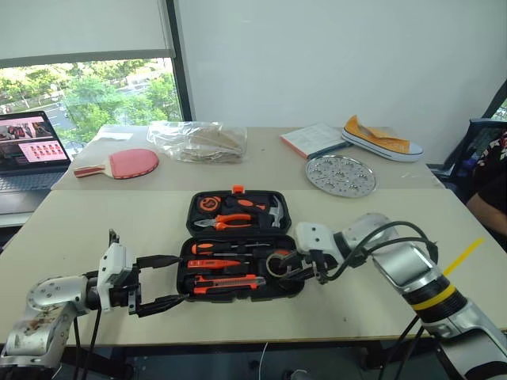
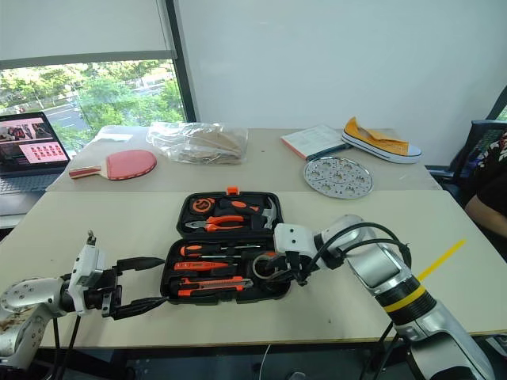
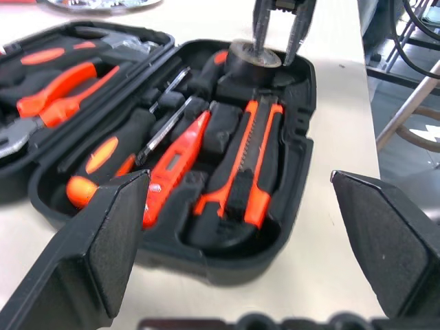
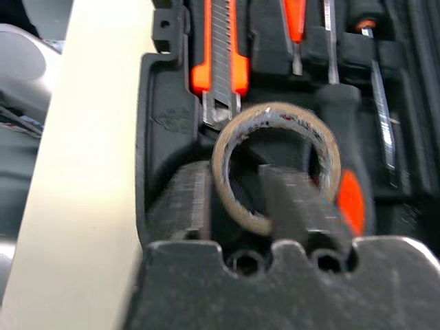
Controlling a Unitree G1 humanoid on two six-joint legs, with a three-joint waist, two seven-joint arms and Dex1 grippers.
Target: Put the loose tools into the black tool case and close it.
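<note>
The black tool case (image 1: pixel 242 295) lies open on the near table. Its front half holds orange-and-black screwdrivers (image 1: pixel 218 248) and a long orange utility knife (image 1: pixel 230 282). At the right end of that half sits a round black tape roll (image 1: pixel 279 264). My right gripper (image 1: pixel 283 267) comes in from the right and is shut on the roll's wall, one finger (image 4: pixel 295 199) inside the ring (image 4: pixel 275 110) and one outside. My left gripper (image 1: pixel 181 279) stands wide open at the case's left end, its fingers (image 3: pixel 103 254) apart from it.
The case's lid half holds orange pliers (image 1: pixel 234 222), a hammer (image 1: pixel 275 212) and a round orange-black tool (image 1: pixel 208 203). The far table carries a laptop (image 1: pixel 32 150), red paddle (image 1: pixel 127 162), plastic bag (image 1: pixel 198 141), book (image 1: pixel 313 140), perforated metal plate (image 1: pixel 341 175) and yellow shoe (image 1: pixel 382 138). A person (image 1: pixel 487 182) sits at the right.
</note>
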